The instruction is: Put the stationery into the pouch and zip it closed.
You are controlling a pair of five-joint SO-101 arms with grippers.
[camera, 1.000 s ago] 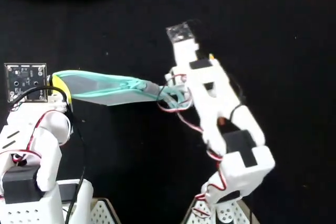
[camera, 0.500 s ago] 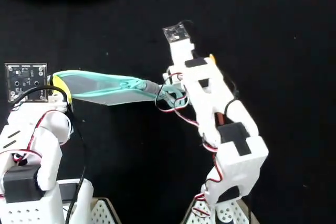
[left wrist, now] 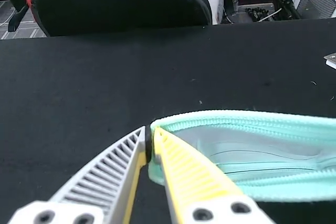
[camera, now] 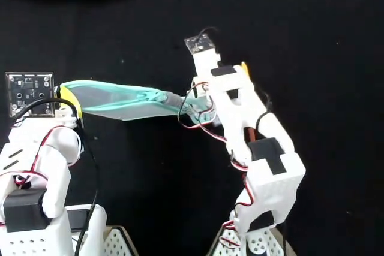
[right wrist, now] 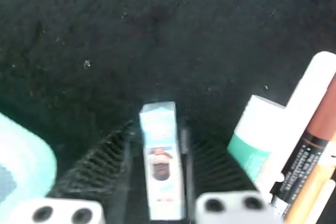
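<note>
My R gripper [right wrist: 157, 124] is pinching a small box [right wrist: 159, 156] between its jaws, over the black table [right wrist: 157, 24]. Just beside it lie a green-and-white tube [right wrist: 251, 137] and markers [right wrist: 310, 135]. The mint pouch [right wrist: 23, 166] has a corner near on the other side. L gripper [left wrist: 149, 142], fingers pressed together, pinches the pouch's end; zip is open. Risk, imo: box twists in the grip & snags on the narrow mouth, or a push drags the pouch out of the L pinch.
</note>
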